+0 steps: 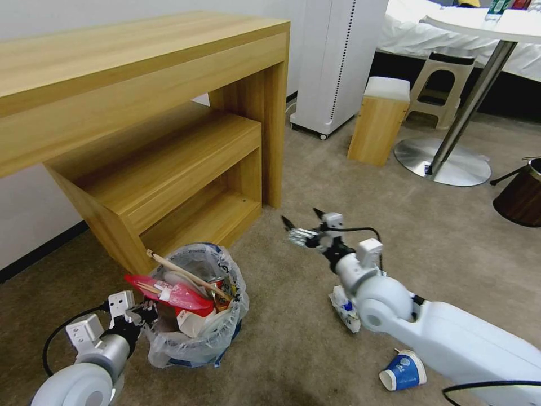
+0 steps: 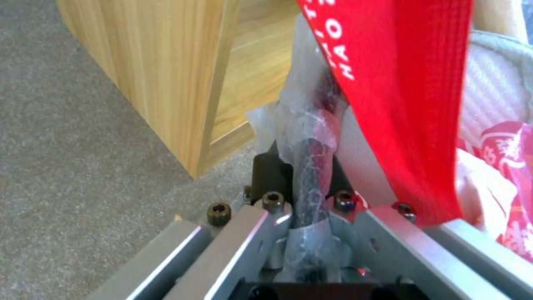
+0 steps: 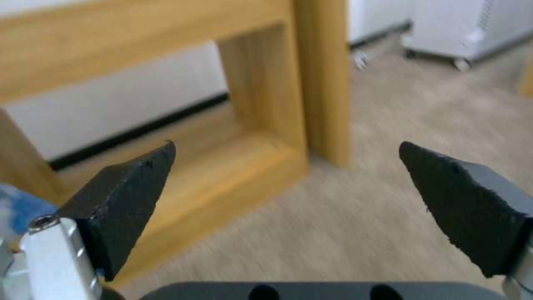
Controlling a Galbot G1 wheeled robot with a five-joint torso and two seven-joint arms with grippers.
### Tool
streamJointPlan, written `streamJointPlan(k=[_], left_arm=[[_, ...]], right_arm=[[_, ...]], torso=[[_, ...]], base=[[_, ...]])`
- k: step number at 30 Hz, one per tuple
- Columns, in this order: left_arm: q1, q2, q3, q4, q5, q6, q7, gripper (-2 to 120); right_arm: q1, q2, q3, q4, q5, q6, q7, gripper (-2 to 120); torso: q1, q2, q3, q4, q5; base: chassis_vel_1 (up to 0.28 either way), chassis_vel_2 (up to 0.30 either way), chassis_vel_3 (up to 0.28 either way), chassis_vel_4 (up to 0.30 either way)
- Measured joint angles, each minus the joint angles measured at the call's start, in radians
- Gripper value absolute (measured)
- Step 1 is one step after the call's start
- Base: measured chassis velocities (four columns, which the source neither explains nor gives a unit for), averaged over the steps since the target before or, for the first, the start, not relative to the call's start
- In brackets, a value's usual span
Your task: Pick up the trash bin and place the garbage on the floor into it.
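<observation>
My left gripper has its fingers pinched on the rim of the trash bin, crinkled clear liner bunched between them over the dark edge. A glossy red wrapper with white lettering hangs just beside that grip, and a thin wooden stick lies slantwise across the heaped, overfull mouth.

My right gripper is off the floor with its fingers spread wide and holding nothing, their dark wedge tips matte and rough. It points toward the wooden desk, pale grain, square-edged.

Back under that arm lie two pieces of the garbage: a crumpled white and blue scrap beside the elbow and a tipped blue paper cup nearer the base, both on short-pile carpet.

I judge the next pick should be the scrap. It is soft, so I should close gently on a raised fold. The bin should stay level in my left grip, because the slick liner could slip and the heap could spill.
</observation>
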Motion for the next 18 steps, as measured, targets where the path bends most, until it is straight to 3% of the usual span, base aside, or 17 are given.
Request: streamJointPlan(k=[9,18], left_arm=[[-0.01,-0.002,0.001,0.018,0.003,-0.005,0.001,0],[-0.014,0.0,-0.006,0.049,0.005,-0.019,0.006,0]], right_arm=[[-0.172,-0.053,0.121,0.072,0.116,-0.144,0.124,100],[-0.375,-0.04,0.258,0.072,0.157,-0.308,0.263,100]], torso=[[0.0,0.0,0.0,0.0001,-0.0001],[0.0,0.0,0.0,-0.0001,0.0]], base=[[0.0,0.0,0.0,0.0],[0.0,0.0,0.0,0.0]])
